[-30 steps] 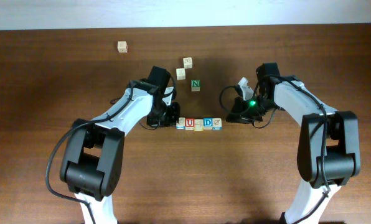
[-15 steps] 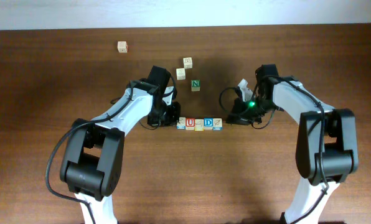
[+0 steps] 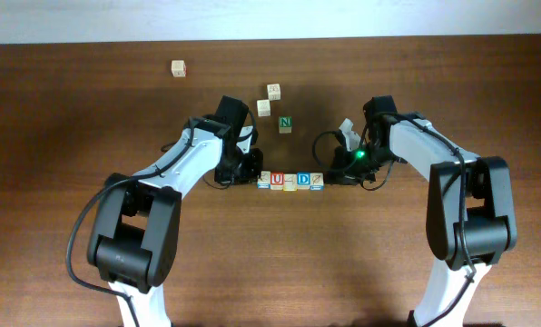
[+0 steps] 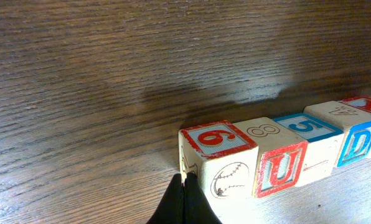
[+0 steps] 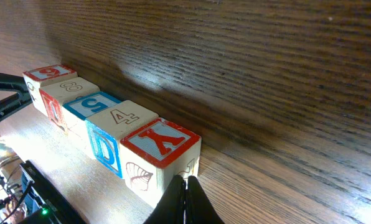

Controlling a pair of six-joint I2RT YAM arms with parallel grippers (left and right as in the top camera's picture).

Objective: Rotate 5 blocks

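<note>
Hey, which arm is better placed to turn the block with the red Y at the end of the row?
Right. The right claw, shut, sits right by the Y block, while the left claw is at the row's other end, beside the baseball block.

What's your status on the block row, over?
Both shut: left gripper at the row's left end, right gripper at its right end. Five blocks in line, touching, none held. Nothing in the way.
</note>
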